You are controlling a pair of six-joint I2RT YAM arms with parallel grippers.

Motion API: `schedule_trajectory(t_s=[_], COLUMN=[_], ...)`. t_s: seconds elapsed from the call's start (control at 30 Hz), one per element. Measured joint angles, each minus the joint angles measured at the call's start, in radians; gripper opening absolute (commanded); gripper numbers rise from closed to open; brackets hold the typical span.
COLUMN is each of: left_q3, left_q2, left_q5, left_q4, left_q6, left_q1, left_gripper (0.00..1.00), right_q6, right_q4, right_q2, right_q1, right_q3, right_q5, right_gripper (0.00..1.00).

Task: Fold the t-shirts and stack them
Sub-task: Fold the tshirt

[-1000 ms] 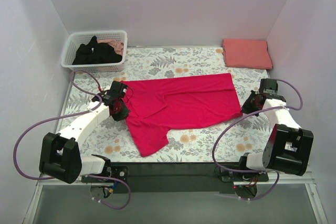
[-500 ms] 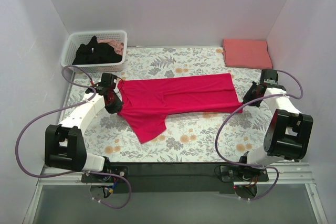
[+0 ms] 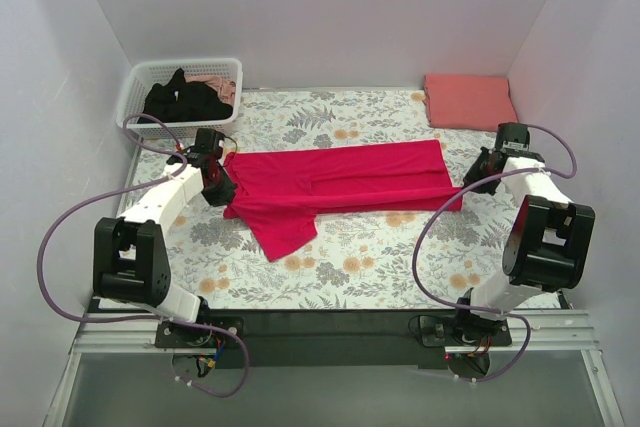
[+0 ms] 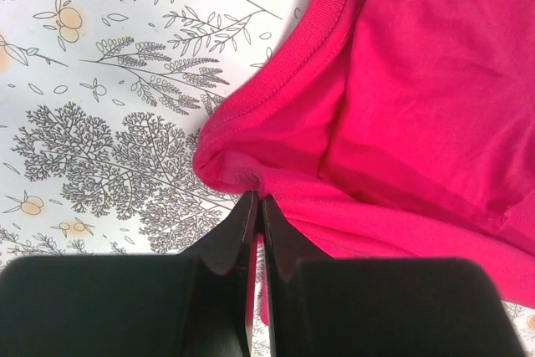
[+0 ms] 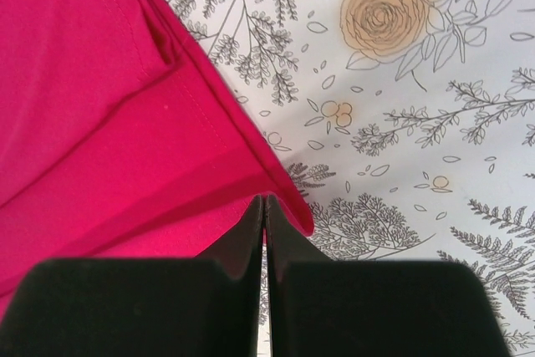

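Fingers of left arm (image 4: 230, 244) closed on collar end of crimson shirt (image 3: 340, 182), fingers of right arm (image 5: 244, 240) closed on its hem corner, shirt stretched across floral surface (image 3: 400, 257) between them.

- Three plain walls stand around me: a back wall (image 3: 330, 17), a left wall (image 3: 50, 97) and a right wall (image 3: 600, 77). All are pale, a bit purple-grey.
- A cloth (image 3: 380, 257) lies flat in front of me. It is white with grey leaves and orange flowers.
- A white basket (image 3: 190, 63) sits in the far left corner.
- A black strip (image 3: 330, 325) runs along the near edge.
- Below that is a silver rail (image 3: 330, 347), then a grey floor (image 3: 330, 392).
- The light is soft and even.
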Motion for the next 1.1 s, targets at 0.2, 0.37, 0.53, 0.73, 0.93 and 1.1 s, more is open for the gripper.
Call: schedule_trajectory(t_s=[0.2, 0.37, 0.53, 0.73, 0.93, 1.1], left_q3=[0.0, -0.009, -0.024, -0.034, -0.037, -0.037], left_q2=[0.018, 0.019, 0.033, 0.053, 0.061, 0.082], left_q5=[-0.001, -0.002, -0.008, -0.016, -0.031, -0.037], left_q4=[0.009, 0.035, 0.066, 0.104, 0.124, 0.145], left_q6=[0.001, -0.003, -0.007, -0.01, -0.01, -0.01], left_q1=[0.008, 0.019, 0.023, 0.024, 0.024, 0.024], left_gripper=[0.0, 0.0, 0.0, 0.0, 0.0, 0.0], right_q6=[0.0, 0.0, 0.0, 0.0, 0.0, 0.0], right_q4=[0.008, 0.019, 0.031, 0.034, 0.048, 0.055], right_q2=[0.051, 0.083, 0.122, 0.149, 0.179, 0.206], right_q1=[0.008, 0.022, 0.031, 0.033, 0.038, 0.04], right_q3=[0.051, 0.063, 0.083, 0.117, 0.138, 0.141], right_q5=[-0.017, -0.023, -0.025, -0.033, -0.037, -0.036], right_gripper=[0.01, 0.01, 0.01, 0.01, 0.01, 0.01])
